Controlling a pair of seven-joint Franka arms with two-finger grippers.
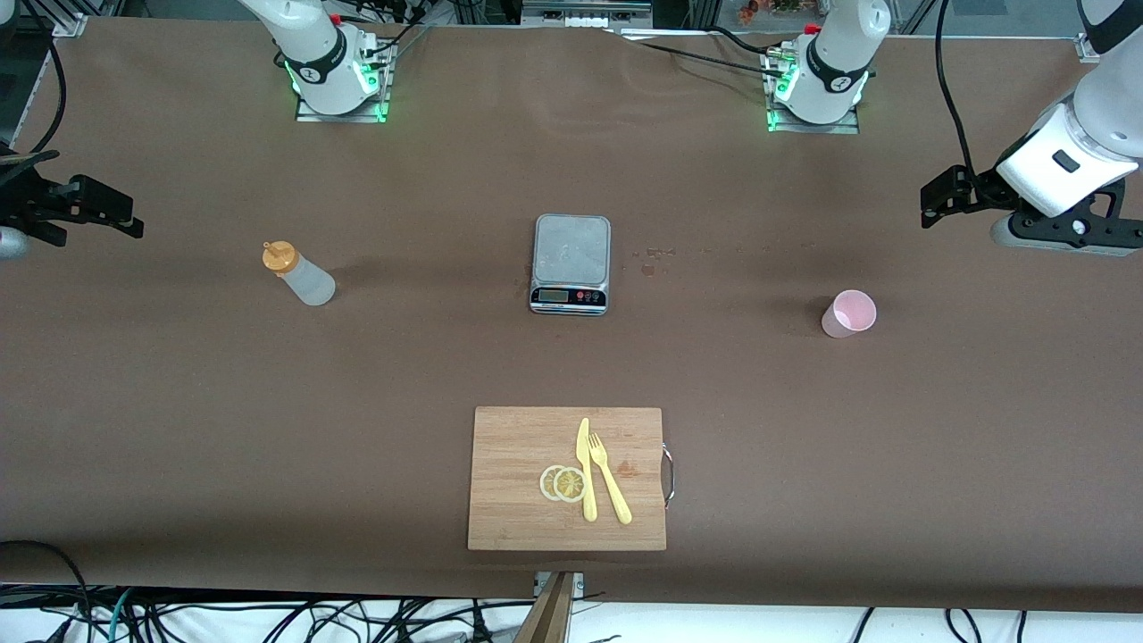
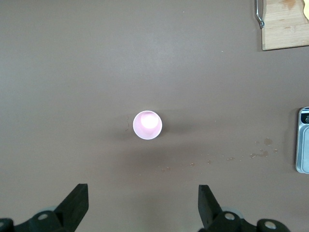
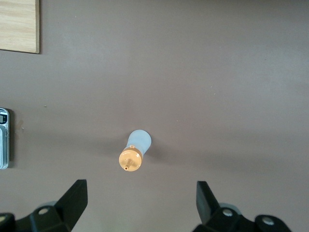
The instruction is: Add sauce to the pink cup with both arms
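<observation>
Front view, read as a clock face with the scale (image 1: 571,263) near the centre: the squeeze bottle (image 1: 299,274) stands upright on the brown table (image 1: 179,402) at about nine o'clock from the scale, toward the right arm's end, its orange nozzle cap (image 1: 279,257) on top. The pink cup (image 1: 848,313) stands upright, mouth up, at roughly three o'clock from the scale, toward the left arm's end and slightly nearer the front camera. At six o'clock from the scale lies a wooden cutting board (image 1: 518,446) carrying two lemon slices (image 1: 563,483), a yellow knife (image 1: 586,469) and a yellow fork (image 1: 609,478). The right gripper (image 1: 71,210) hangs in the air at the table's right-arm edge, at about ten o'clock from the bottle and well apart from it; its fingers (image 3: 72,200) are spread wide and hold nothing, with the bottle seen between them but farther out on the table. The left gripper (image 1: 951,192) hangs over the table's left-arm end, at about one o'clock from the cup and well apart from it; its fingers (image 2: 75,200) are likewise spread wide and empty, the cup showing between them but clear of both.
</observation>
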